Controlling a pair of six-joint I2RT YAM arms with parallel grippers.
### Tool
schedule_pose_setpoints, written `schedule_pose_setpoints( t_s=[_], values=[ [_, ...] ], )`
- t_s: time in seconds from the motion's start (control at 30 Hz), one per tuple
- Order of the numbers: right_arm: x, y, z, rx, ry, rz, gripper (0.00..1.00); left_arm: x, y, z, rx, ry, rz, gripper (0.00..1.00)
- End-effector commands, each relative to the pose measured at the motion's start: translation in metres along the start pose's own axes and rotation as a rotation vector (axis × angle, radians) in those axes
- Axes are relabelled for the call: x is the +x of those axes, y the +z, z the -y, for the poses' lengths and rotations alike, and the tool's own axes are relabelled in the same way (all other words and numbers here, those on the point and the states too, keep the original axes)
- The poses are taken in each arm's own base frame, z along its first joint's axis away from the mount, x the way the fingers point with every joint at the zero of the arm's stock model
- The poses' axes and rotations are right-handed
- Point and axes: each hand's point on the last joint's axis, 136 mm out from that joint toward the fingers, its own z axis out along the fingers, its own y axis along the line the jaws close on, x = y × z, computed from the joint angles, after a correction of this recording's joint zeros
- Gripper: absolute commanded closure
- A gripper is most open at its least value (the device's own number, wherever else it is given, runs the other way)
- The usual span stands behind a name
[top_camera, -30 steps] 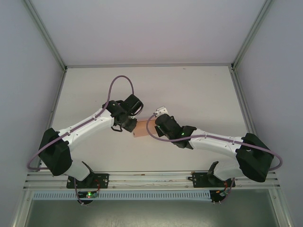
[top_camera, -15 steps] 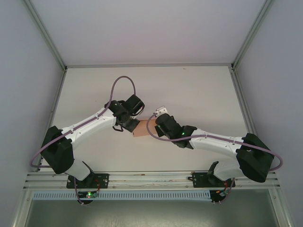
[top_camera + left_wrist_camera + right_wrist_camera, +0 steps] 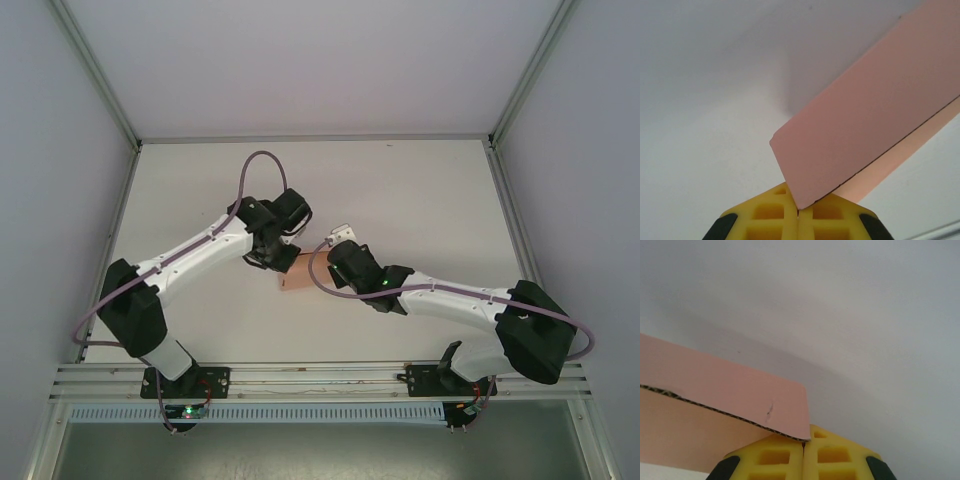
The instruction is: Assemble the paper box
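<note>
The salmon-pink paper box (image 3: 291, 277) is held up as flat folded card above the white table between the two arms. My left gripper (image 3: 281, 262) reaches it from the left. In the left wrist view its yellow fingers (image 3: 775, 215) are pressed together, pinching a corner of the paper box (image 3: 865, 125), whose panel slants up to the right with a second layer under it. My right gripper (image 3: 320, 270) meets the card from the right. Its yellow fingers (image 3: 775, 455) are shut on the corner of a corrugated flap of the paper box (image 3: 715, 385).
The white table (image 3: 420, 190) stretches out behind and to both sides of the arms. Grey enclosure walls with metal frame rails (image 3: 310, 138) border it. A purple cable (image 3: 256, 165) loops above the left wrist.
The left gripper has closed on the card's corner. The left arm has swung slightly right and farther back, and the card has tilted and shifted a little with it. The right arm stays put.
</note>
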Motion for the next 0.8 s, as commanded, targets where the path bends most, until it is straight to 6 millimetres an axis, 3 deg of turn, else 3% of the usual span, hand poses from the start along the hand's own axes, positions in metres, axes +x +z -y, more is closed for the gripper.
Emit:
schedule_pose_setpoints(
  t_s=[0.0,0.3,0.53,0.7,0.77],
  values=[
    [0.057,0.009,-0.003,-0.017,-0.136,-0.193,1.0,0.004,-0.007,0.032,0.16,-0.063,-0.06,1.0],
    [0.062,0.007,-0.011,-0.026,-0.212,-0.176,1.0,0.0,-0.02,0.053,0.423,-0.244,-0.092,1.0],
    [0.067,0.007,-0.022,-0.045,-0.235,-0.178,1.0,-0.014,-0.026,0.047,0.438,-0.398,-0.058,1.0],
    [0.068,0.004,-0.02,-0.037,-0.224,-0.174,1.0,-0.018,-0.018,0.047,0.444,-0.444,-0.061,1.0],
    [0.068,0.004,-0.02,-0.039,-0.222,-0.173,1.0,-0.014,-0.014,0.035,0.363,-0.433,-0.066,1.0]
  ],
)
